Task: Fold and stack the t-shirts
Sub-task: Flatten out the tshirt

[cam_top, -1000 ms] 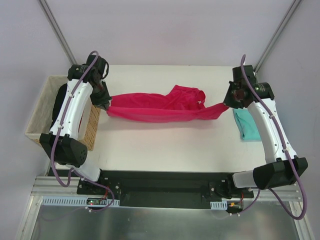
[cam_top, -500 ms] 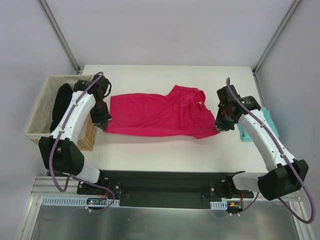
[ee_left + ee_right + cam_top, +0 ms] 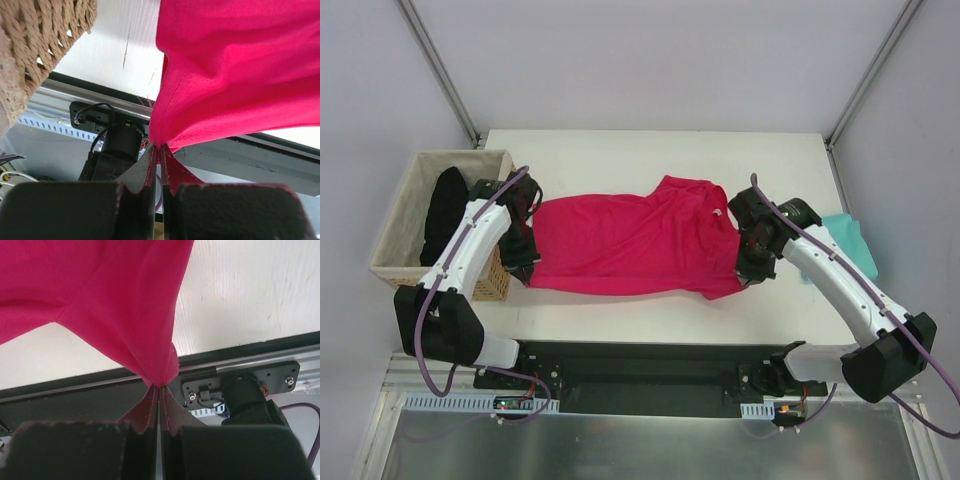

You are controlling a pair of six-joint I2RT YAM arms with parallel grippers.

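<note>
The crimson-pink t-shirt lies spread across the middle of the white table, collar with its small white neck label to the right. My left gripper is shut on the shirt's near left corner; the left wrist view shows its jaws pinching the pink cloth. My right gripper is shut on the near right corner; its jaws pinch a bunch of pink cloth. The teal t-shirt lies at the right edge, mostly hidden behind my right arm.
A woven wicker basket with a dark cloth inside stands at the left edge, close beside my left arm; it also shows in the left wrist view. The black base rail runs along the table's near edge.
Both grippers have pulled the shirt's near edge toward the front of the table and drawn closer together. The shirt went from a stretched, bunched band to a wide flat spread.
</note>
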